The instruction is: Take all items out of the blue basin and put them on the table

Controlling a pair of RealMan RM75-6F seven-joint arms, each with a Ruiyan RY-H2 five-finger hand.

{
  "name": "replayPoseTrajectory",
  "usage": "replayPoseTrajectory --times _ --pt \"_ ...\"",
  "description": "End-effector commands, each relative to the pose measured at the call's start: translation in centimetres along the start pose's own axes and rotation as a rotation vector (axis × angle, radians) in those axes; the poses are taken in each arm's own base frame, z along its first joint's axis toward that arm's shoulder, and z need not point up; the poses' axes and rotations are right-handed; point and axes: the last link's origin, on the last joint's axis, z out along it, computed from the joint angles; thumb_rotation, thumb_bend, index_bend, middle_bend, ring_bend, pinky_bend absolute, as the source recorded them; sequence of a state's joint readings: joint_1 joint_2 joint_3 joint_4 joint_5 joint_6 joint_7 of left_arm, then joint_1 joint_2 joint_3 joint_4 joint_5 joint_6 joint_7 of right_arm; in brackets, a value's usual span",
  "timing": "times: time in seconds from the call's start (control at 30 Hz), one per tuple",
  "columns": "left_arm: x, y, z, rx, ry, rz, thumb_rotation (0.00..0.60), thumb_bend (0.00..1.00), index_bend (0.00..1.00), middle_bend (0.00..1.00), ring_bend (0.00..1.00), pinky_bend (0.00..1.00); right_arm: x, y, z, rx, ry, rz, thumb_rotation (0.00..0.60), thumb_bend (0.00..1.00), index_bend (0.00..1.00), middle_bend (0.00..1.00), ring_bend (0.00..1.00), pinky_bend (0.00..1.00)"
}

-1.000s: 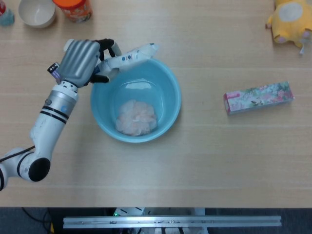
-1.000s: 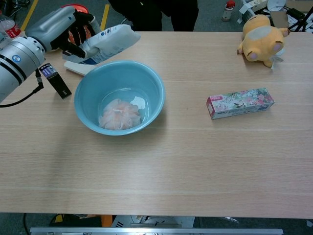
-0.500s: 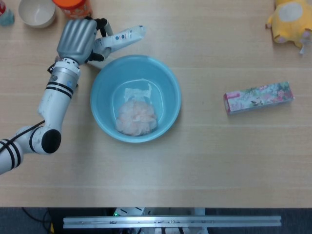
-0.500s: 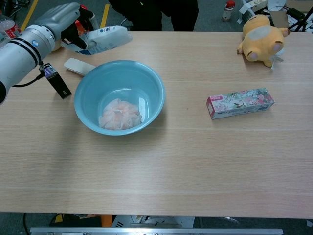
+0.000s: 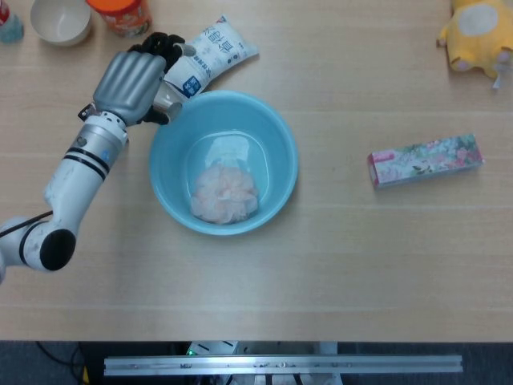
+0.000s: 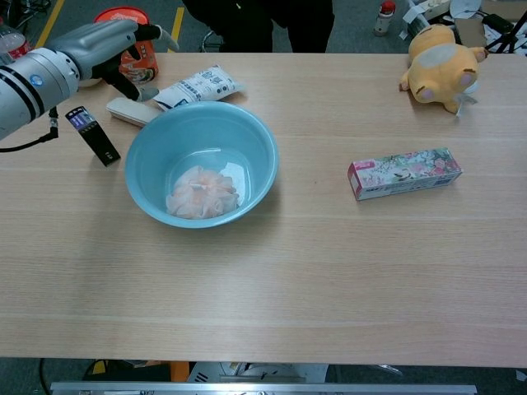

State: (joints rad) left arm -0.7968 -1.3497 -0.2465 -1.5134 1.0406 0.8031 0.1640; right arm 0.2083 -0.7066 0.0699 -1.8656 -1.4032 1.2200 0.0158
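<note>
1. One item, a pale pink mesh sponge (image 5: 225, 194), remained on the floor of the blue basin (image 5: 280, 136), which stood left of center on the wooden table (image 5: 345, 257).
2. The white pouch (image 5: 210, 54) with blue print lay flat on the table at the basin's 12 o'clock, just outside the rim; whether it touched the rim could not be told.
3. The left hand (image 5: 132, 84) hung at the basin's 10 o'clock, palm down and fingers spread with nothing held; its dark fingertips (image 5: 164, 44) sat just beside the pouch's left end, and contact could not be told.
4. In the chest view the left hand (image 6: 103, 41) showed raised above the table, fingers loosely extended over a pale flat bar (image 6: 130, 111) lying beside the pouch (image 6: 196, 86).
5. A small black box lay on the table by the left wrist.
6. A floral carton (image 5: 425, 160) lay on the table at the basin's 3 o'clock, well apart.
7. A yellow plush toy (image 5: 477, 36) sat at the table's 1 o'clock corner.
8. A white bowl (image 5: 60, 20) and an orange container (image 5: 120, 14) stood at the 11 o'clock edge, beyond the hand.
9. The right hand appeared in neither view.
</note>
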Motion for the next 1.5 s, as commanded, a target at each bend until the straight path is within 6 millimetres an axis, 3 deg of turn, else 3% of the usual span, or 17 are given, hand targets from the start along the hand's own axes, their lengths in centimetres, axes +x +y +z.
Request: replayPoseTrajectory --times 0.03,0.23,0.47,0.73,1.5 --pt "-0.4 0.6 -3.0 -0.076 -0.099 0.039 0.6 0.32 0.25 0.18 0.11 0.25 -0.1 -0.1 0.1 0.004 -0.002 0.0 0.6 0.02 0.0 0.18 0.1 0.26" --pt "-1.5 2.0 -5.1 -0.164 -0.164 0.056 0.6 0.32 0.28 0.2 0.13 0.25 -0.2 -0.3 0.3 0.011 -0.006 0.001 0.6 0.02 0.0 0.18 0.1 0.26" --pt "-3.7 3.5 -5.9 -0.236 -0.224 0.081 0.6 0.32 0.26 0.2 0.13 0.25 -0.2 -0.1 0.2 0.006 -0.005 -0.001 0.6 0.02 0.0 0.18 0.1 0.26" --pt "-6.8 4.4 -5.5 -0.271 -0.281 0.139 0.6 0.31 0.23 0.2 0.13 0.25 -0.2 0.3 0.1 -0.005 -0.009 0.001 0.6 0.02 0.0 0.18 0.1 0.26" --pt "-10.1 4.9 -3.4 -0.244 -0.332 0.224 0.6 0.28 0.2 0.18 0.13 0.25 -0.3 0.6 0.4 -0.013 -0.012 0.008 0.6 0.02 0.0 0.19 0.1 0.26"
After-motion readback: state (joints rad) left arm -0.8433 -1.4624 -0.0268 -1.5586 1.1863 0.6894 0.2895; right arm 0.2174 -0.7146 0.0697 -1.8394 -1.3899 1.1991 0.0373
